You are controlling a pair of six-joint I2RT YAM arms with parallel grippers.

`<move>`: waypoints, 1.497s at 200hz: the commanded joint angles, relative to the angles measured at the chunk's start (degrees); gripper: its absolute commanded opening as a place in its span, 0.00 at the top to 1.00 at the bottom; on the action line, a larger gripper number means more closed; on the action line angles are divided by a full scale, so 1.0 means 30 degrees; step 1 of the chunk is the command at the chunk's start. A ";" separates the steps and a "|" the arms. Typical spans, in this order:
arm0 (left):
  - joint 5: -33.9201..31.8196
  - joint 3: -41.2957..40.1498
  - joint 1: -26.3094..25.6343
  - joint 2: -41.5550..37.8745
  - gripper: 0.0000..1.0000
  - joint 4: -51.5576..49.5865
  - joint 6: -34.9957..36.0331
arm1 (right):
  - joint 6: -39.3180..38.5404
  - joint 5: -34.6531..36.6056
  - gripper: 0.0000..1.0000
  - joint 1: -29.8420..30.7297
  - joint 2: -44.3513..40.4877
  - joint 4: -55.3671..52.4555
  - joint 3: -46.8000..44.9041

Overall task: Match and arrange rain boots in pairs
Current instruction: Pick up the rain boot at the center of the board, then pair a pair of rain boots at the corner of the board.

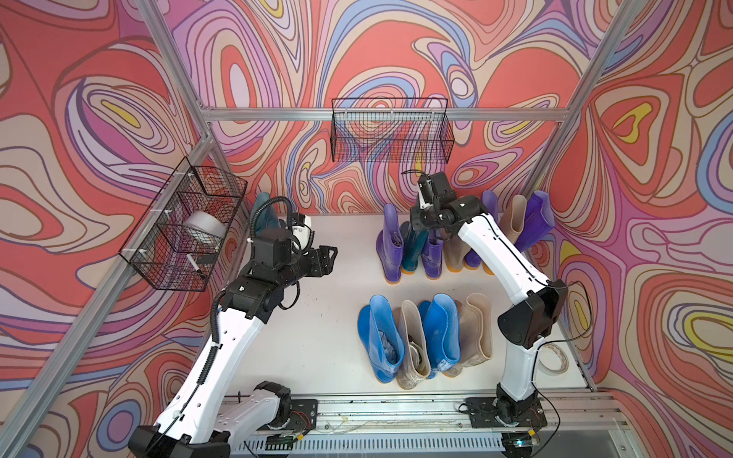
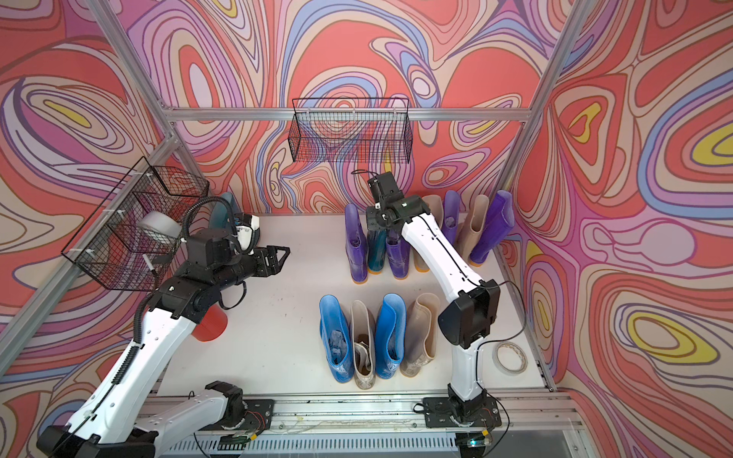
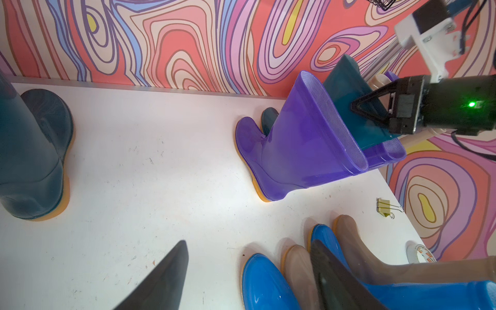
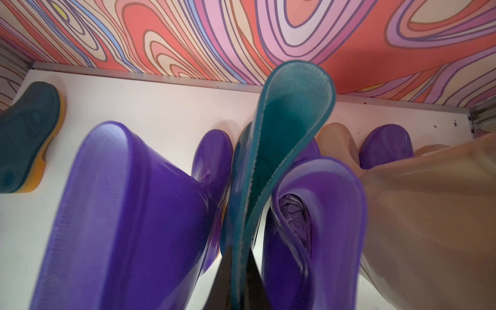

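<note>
The rain boots stand in two rows on the white table [image 1: 317, 337]. In the back row a dark teal boot [image 1: 412, 246] [image 4: 292, 107] is squeezed between two purple boots [image 1: 390, 238] [image 1: 432, 253]. My right gripper [image 1: 422, 230] [image 4: 239, 268] is shut on that teal boot's rim from above. More beige [image 1: 513, 218] and purple boots [image 1: 533, 222] stand to its right. The front row alternates bright blue [image 1: 380, 337] and beige [image 1: 412, 345]. A second teal boot [image 1: 263, 214] [image 3: 32, 150] stands alone at the back left. My left gripper [image 1: 329, 253] [image 3: 249, 241] hovers open beside it, holding nothing.
A wire basket [image 1: 186, 226] with a white roll hangs on the left wall, and another wire basket [image 1: 390, 131] hangs on the back wall. A tape roll [image 1: 553, 357] lies at the right edge. A red cup [image 2: 208, 325] sits under my left arm. A binder clip [image 3: 383, 208] lies near the boots.
</note>
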 commanded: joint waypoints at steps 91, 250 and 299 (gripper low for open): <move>0.0364 -0.0106 -0.0053 0.0138 0.26 0.0301 -0.0279 | -0.2410 -0.0104 1.00 0.0110 -0.3476 0.4481 0.2382; 0.0732 -0.0329 -0.0048 0.0199 0.26 0.0455 -0.0659 | -0.1620 -0.6423 1.00 0.0110 -0.6355 0.5835 0.5053; 0.0058 0.0105 -0.0047 -0.0639 0.26 -0.0445 -0.0456 | -0.0674 -0.9442 1.00 0.0132 -0.5498 0.5821 0.5679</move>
